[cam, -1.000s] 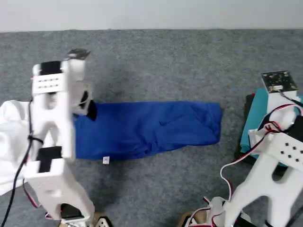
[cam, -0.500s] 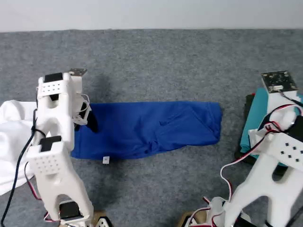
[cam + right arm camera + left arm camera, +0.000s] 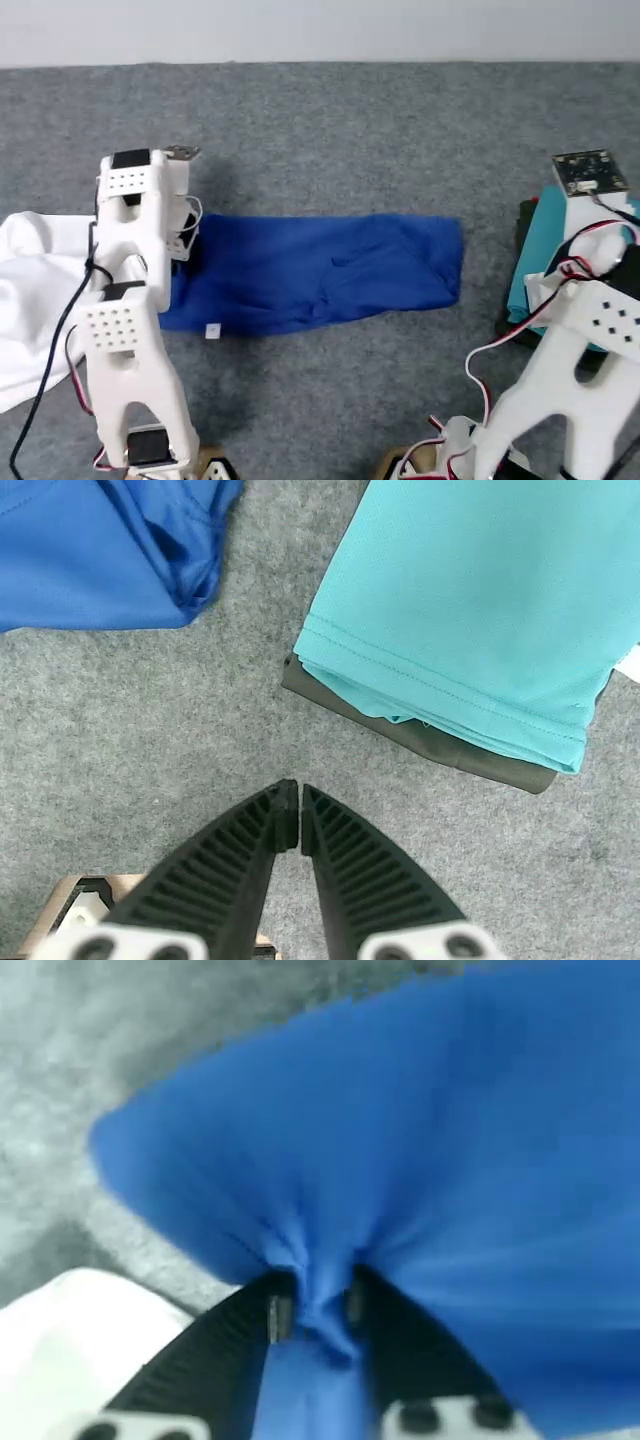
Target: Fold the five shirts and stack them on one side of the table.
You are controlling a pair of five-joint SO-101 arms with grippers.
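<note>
Shifted toward the left fingers [image 3: 235,1335] clamped on its edge, the folded blue cloth shirt [image 3: 320,270] is likely being straightened; the right fingers [image 3: 250,860] are pressed together, empty.

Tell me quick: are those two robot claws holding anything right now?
Left gripper: shut on the edge of the blue shirt.
Right gripper: shut, holding nothing.

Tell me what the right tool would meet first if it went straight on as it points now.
Probably the bare table, in the gap between the blue shirt and the teal shirt. The shut right tool aims there, though depth is unclear.
</note>
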